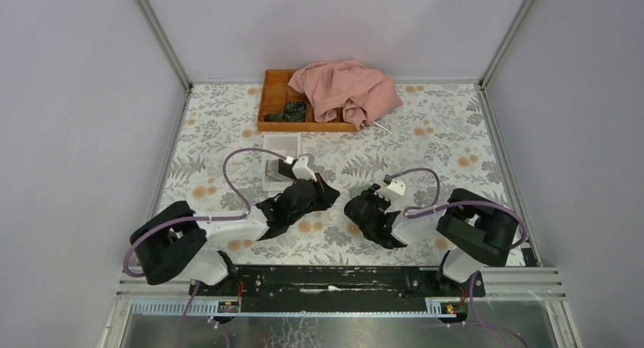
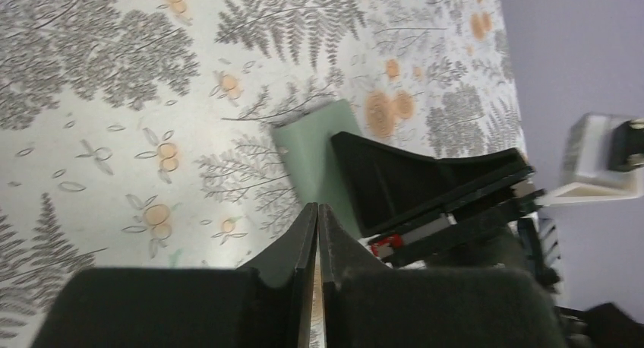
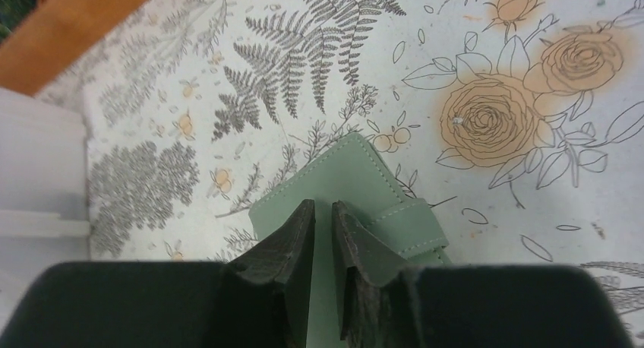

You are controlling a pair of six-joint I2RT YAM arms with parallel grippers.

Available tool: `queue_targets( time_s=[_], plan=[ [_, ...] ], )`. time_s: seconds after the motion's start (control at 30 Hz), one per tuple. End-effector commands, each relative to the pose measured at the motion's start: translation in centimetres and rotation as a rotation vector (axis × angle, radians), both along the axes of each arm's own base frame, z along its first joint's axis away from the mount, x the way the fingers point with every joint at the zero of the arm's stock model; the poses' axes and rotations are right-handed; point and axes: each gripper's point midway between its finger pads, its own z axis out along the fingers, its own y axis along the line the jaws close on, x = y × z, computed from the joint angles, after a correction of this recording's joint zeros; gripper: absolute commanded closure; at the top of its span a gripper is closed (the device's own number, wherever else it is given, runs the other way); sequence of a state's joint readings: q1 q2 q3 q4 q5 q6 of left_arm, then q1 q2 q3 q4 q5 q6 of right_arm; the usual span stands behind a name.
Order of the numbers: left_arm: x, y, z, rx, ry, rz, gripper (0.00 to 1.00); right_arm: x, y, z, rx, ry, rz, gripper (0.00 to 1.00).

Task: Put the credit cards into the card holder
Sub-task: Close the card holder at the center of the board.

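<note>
At mid-table, between the two arms, the left gripper (image 2: 317, 230) has its fingers pressed flat together. A thin pale line low in the seam is too slight to identify. Its tips point at the card holder (image 2: 311, 147), a dull grey-green case lying flat on the fern-and-rose printed tablecloth (image 2: 114, 74) just beyond them.

From the opposite side, the right gripper (image 3: 323, 230) stands over the same case with its fingers a little apart, and green shows through the slim gap. Whether the tips touch the leather cannot be told. In its wrist view the case shows neat stitching along the edge and a closing strap (image 3: 410, 226) folded across the near corner. In the left wrist view one black right finger (image 2: 418, 177) covers the case's far side.

Behind the left gripper sits a white open box (image 1: 282, 143) holding a greyish stack, too small to make out. Further back, against the wall, an orange wooden tray (image 1: 273, 86) holds some dark green pieces (image 1: 290, 111), and a crumpled pink cloth (image 1: 345, 90) spills over its right half. A thin white stick (image 1: 386, 128) pokes out from under the cloth.
</note>
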State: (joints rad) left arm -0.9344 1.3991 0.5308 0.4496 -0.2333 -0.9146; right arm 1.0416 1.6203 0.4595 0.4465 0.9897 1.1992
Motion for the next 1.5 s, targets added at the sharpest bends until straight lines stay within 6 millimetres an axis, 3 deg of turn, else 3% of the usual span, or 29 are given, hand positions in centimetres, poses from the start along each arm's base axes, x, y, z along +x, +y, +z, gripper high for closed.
queue_targets(
  time_s=[0.0, 0.4, 0.83, 1.07, 1.23, 1.47],
  plan=[
    [0.5, 1.7, -0.7, 0.032, -0.015, 0.071, 0.91, -4.0, -3.8, -3.9, -0.395, 0.246, 0.176, 0.77],
    [-0.1, 2.2, -3.1, 0.07, 0.001, 0.052, 0.91, -0.7, -0.8, 2.1, -0.43, 0.126, 0.226, 0.75],
    [-1.1, 1.0, -4.8, 0.107, 0.014, -0.035, 0.91, 1.0, -0.3, 6.1, -0.456, 0.052, 0.227, 0.72],
    [-1.4, -0.3, -5.2, 0.112, 0.02, -0.082, 0.91, 0.2, -2.2, 6.7, -0.438, 0.044, 0.172, 0.76],
    [-1.5, -1.4, -5.7, 0.115, 0.036, -0.113, 0.91, -0.9, -4.3, 5.5, -0.442, 0.078, 0.125, 0.8],
    [-1.4, -3.0, -6.3, 0.106, 0.059, -0.143, 0.91, -1.9, -5.5, 3.5, -0.497, 0.159, 0.124, 0.78]
  ],
)
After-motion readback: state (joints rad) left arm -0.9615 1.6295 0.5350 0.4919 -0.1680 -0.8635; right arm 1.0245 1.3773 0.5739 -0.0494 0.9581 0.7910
